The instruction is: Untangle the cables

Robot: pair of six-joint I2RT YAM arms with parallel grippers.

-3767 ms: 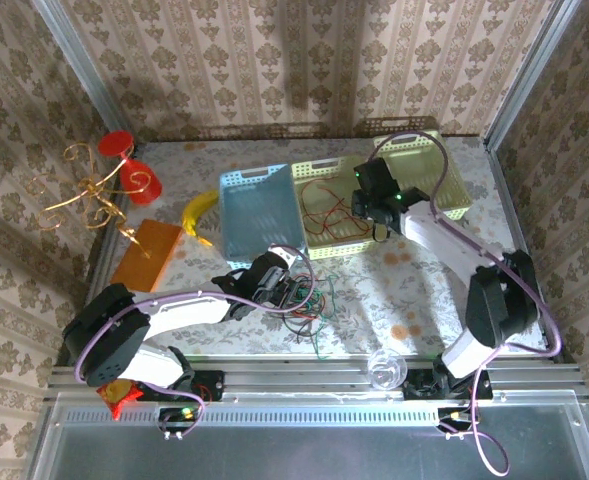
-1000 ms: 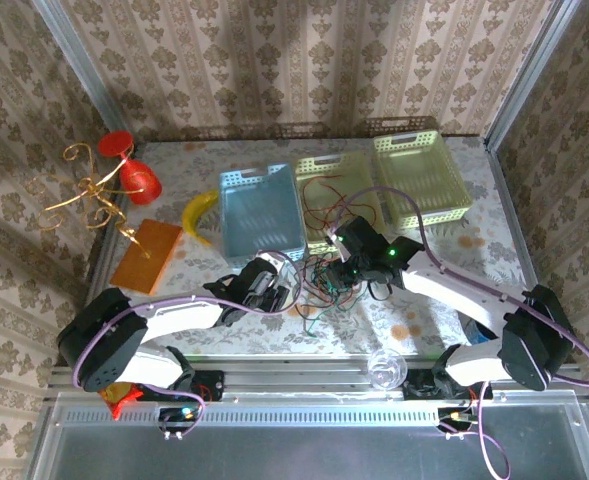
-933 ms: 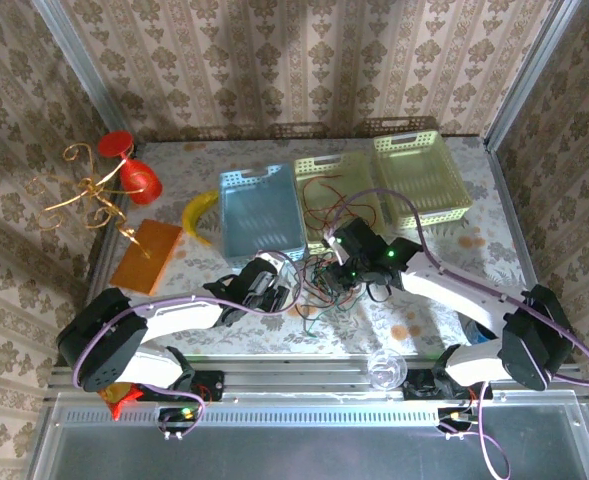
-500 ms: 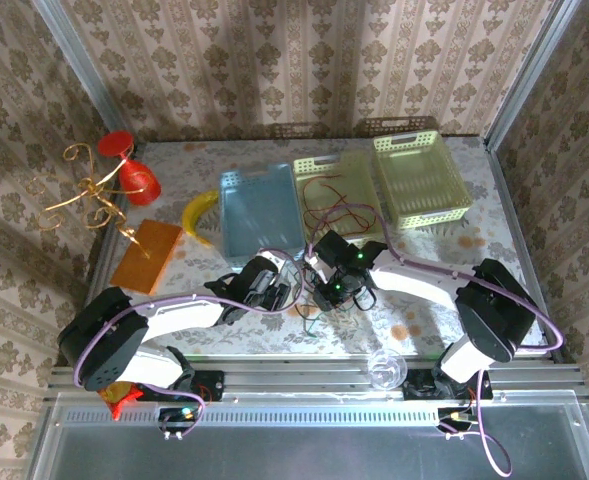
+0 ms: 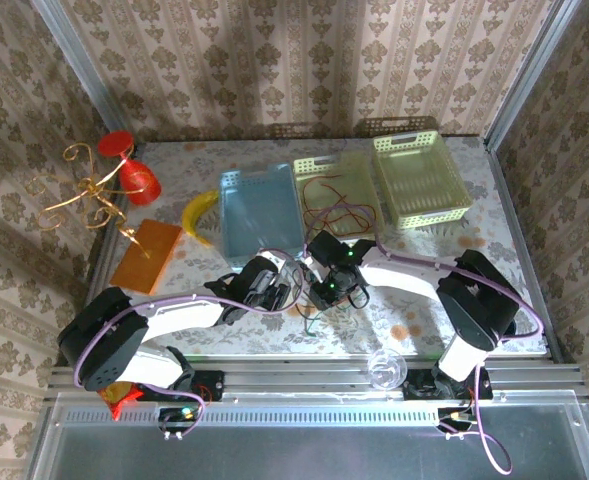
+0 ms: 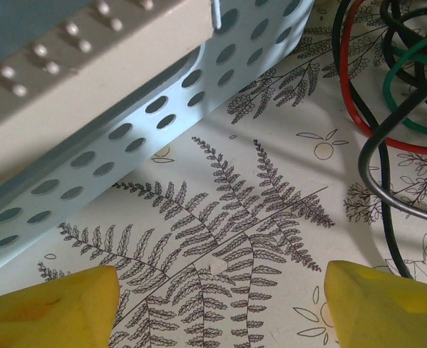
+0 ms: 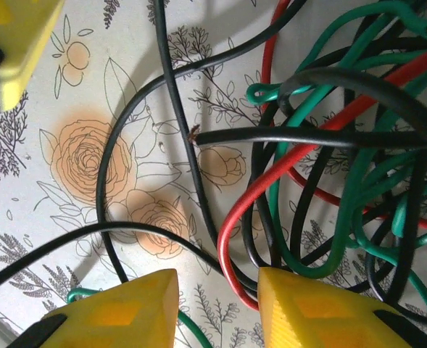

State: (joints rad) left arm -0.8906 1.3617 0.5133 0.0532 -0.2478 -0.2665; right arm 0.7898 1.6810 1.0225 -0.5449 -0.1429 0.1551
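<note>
Two yellow fingertips of the right gripper stand a narrow gap apart at the bottom of the right wrist view. A black strand and a red loop of the cables run into that gap. The jaws are slightly open and, as far as I can judge, not pinched on either strand. The left gripper is spread wide with nothing but fern-printed tablecloth between its tips, so it holds nothing. The strands lie just off to one side of it, and the perforated wall of the blue basket runs close on the other. From above, the knot of black, red and green strands lies on the tablecloth in front of the blue basket, between the two grippers. A few more strands lie in the pale green basket behind. The step in hand looks like singling one strand out of the knot. The next move calls for the right jaws to close on one strand, not two, and draw it clear while the left steadies the rest. Inside the knot the crossings hide which end belongs to which strand. From above, the gripper heads cover part of the knot. A yellow block in the corner of the right wrist view is cut off, and I cannot tell what it is.
</note>
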